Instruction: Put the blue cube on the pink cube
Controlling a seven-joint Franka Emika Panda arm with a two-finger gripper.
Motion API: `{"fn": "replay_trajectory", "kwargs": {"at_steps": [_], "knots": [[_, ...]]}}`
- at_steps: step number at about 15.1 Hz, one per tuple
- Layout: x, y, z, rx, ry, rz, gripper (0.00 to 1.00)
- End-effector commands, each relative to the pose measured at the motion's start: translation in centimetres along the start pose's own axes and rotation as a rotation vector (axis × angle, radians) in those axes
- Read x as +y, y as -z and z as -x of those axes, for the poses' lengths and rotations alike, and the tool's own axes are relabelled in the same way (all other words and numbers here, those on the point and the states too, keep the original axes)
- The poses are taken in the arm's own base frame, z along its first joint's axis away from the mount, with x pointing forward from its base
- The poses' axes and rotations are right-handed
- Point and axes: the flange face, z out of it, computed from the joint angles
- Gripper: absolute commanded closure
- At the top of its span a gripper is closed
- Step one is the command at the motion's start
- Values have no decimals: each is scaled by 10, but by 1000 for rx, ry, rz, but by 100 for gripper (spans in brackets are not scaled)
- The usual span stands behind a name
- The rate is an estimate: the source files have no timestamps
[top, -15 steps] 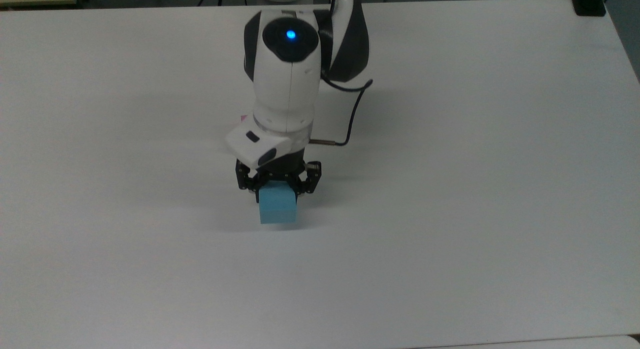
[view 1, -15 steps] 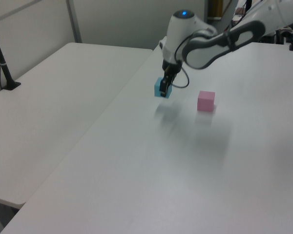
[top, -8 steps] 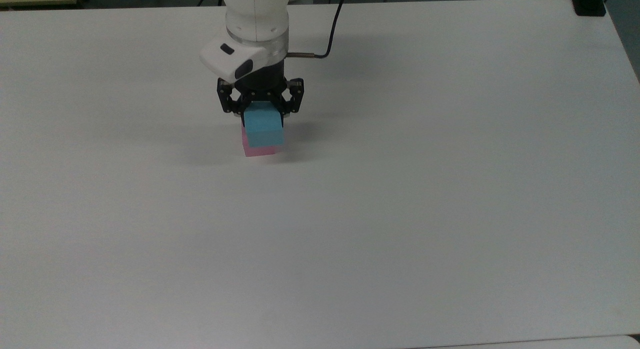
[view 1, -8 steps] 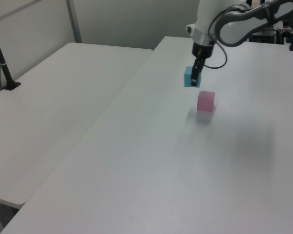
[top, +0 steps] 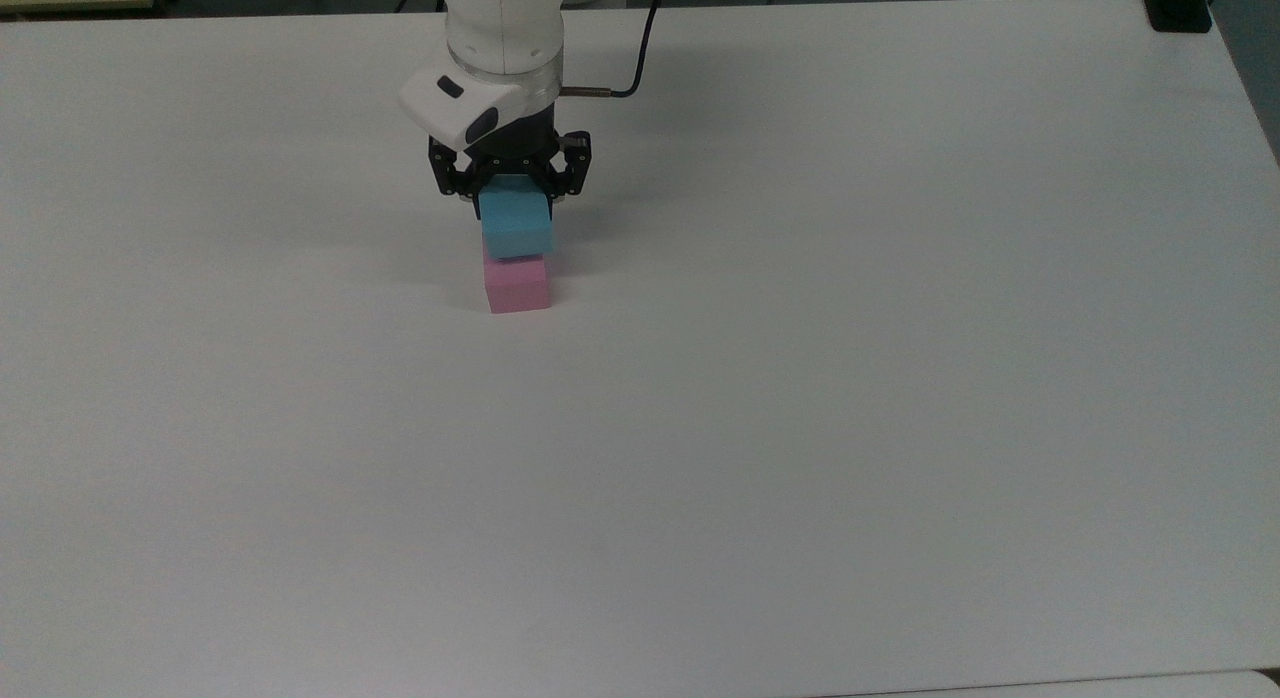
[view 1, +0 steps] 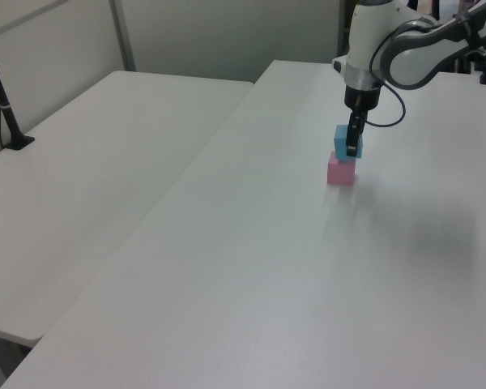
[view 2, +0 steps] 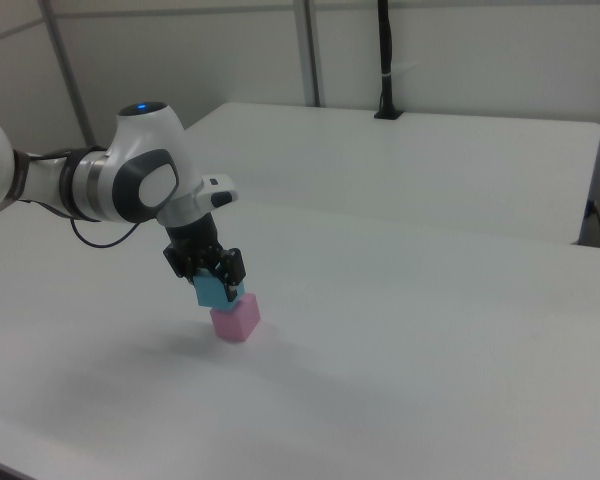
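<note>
In the top view, bare white table (top: 800, 458) fills the near ground. Past it the pink cube (top: 517, 285) sits on the table, left of centre. The blue cube (top: 516, 225) is directly above it, its lower edge at the pink cube's top; whether the 2 touch cannot be told from the top view. The left view shows the blue cube (view 1: 343, 142) stacked over the pink cube (view 1: 340, 170) with no gap visible, and the right view shows the blue cube (view 2: 212, 290) over the pink cube (view 2: 235, 318), shifted slightly toward the right view's left. The gripper (top: 510, 200) points down with its 2 jaws closed against opposite sides of the blue cube, holding it. Behind it the white arm (top: 500, 28) rises toward the table's far edge, a black cable (top: 630, 68) looping beside it.
</note>
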Motion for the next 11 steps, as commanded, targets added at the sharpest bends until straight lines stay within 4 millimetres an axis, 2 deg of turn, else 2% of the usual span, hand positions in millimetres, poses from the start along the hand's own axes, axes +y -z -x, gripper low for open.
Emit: {"fn": "replay_trajectory", "kwargs": {"at_steps": [1, 5, 6, 7, 8, 9, 11], "knots": [[3, -6, 0, 18, -9, 11, 86], [-1, -19, -6, 37, -61, 17, 86], [0, -23, -6, 34, -61, 24, 82], [-1, -25, -7, 31, -56, 27, 64], [0, -26, -7, 29, -58, 29, 27], [0, -27, -7, 28, -61, 29, 0], [5, -18, -8, 32, -83, 29, 0]]}}
